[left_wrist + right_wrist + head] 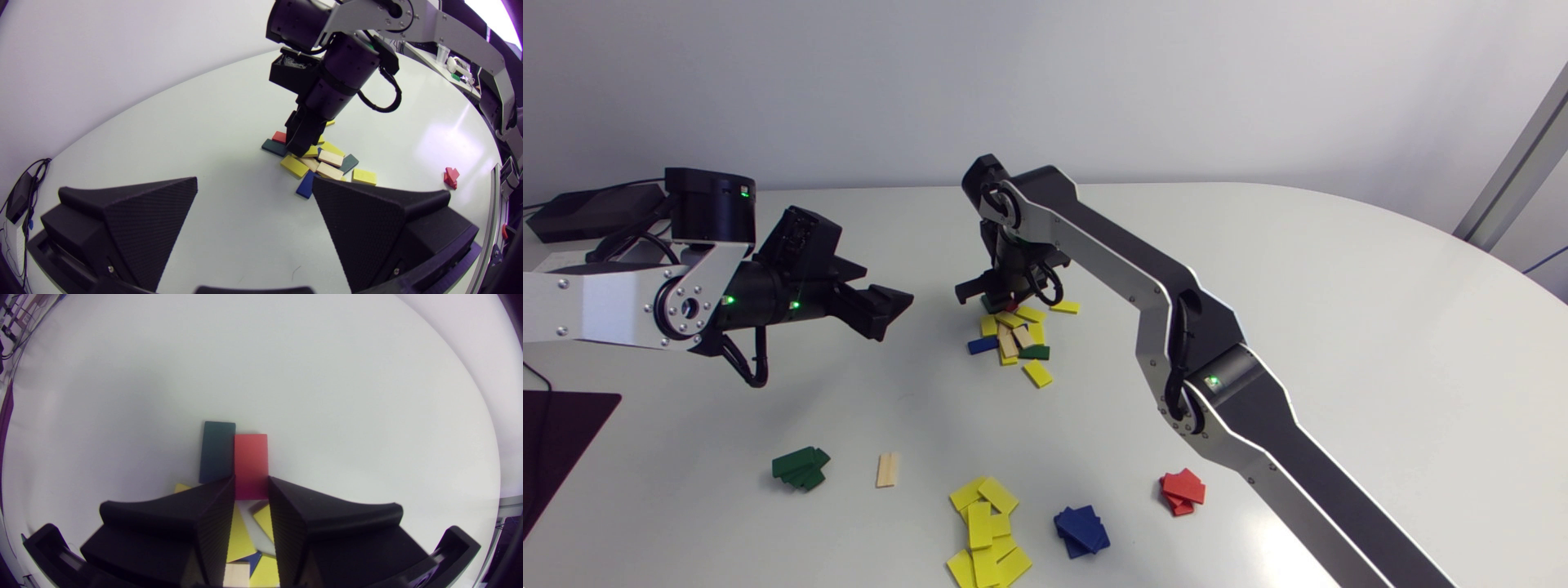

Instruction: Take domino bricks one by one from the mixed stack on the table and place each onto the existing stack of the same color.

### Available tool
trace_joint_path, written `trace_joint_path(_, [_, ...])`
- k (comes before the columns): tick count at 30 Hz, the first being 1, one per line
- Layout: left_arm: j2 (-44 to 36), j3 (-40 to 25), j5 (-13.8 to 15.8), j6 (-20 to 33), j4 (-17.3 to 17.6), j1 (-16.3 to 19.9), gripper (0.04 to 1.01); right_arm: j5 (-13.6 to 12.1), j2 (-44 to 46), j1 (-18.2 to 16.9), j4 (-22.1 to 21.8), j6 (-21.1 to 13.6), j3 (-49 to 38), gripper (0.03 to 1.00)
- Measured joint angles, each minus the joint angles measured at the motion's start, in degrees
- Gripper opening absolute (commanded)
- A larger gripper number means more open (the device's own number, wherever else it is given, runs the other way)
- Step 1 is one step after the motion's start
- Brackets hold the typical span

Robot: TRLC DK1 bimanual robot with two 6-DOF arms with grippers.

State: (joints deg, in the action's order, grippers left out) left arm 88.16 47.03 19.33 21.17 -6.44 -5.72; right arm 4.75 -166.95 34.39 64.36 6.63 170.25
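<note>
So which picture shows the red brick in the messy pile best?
The right wrist view: the red brick fills the middle, flat and clear, gripped between the fingertips of the right hand. The left wrist view shows only a small red corner beside that hand. In the head view the hand hides nearly all of it.

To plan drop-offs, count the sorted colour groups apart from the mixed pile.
5, in a row along the near edge: green stack, one wooden brick, sprawling yellow pile, blue stack, red stack. None seems hidden.
</note>
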Motion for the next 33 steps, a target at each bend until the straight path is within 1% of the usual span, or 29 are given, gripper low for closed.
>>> trace_joint_path(5, [-1.03, -0.02, 0.0, -0.02, 0.66, 0.0, 1.002, -0.37, 6.54, 0.17, 0.61, 0.0, -5.73, 0.187])
trace_joint_path(8, [-1.77, -0.07, 0.0, -0.02, 1.07, -0.04, 1.002, -1.51, 11.76, -0.61, 1.38, 0.02, -10.36, 0.189])
trace_joint_path(12, [-2.69, -0.9, 0.0, -0.02, 1.46, -0.61, 1.002, -2.01, 19.28, -1.25, 1.6, 0.02, -18.99, 0.189])
trace_joint_path(14, [-3.37, -1.44, 0.0, -0.02, 1.7, -0.87, 1.002, -2.49, 23.43, -1.16, 0.72, 0.02, -24.9, 0.189])
trace_joint_path(18, [-5.01, -2.36, 0.0, -0.02, 2.1, -1.11, 1.002, -2.86, 32.81, -0.44, -3.74, 0.02, -39.32, 0.189])
trace_joint_path(21, [-5.77, -2.64, 0.0, -0.02, 2.14, -1.16, 1.002, -2.86, 40.39, 0.11, -8.07, 0.0, -50.86, 0.189])
trace_joint_path(27, [-7.23, -3.63, 0.0, -0.02, 2.14, -2.12, 1.002, -3.26, 53.46, -0.07, -15.65, -0.22, -72.08, 0.189])
trace_joint_path(30, [-7.58, -4.04, 0.0, -0.02, 2.14, -2.29, 1.002, -4.37, 58.64, -0.59, -18.23, -0.79, -80.76, 0.187])
trace_joint_path(33, [-7.61, -4.57, -0.02, -0.02, 2.14, -2.29, 1.002, -4.79, 63.21, -1.16, -20.39, -2.03, -87.8, 0.187])
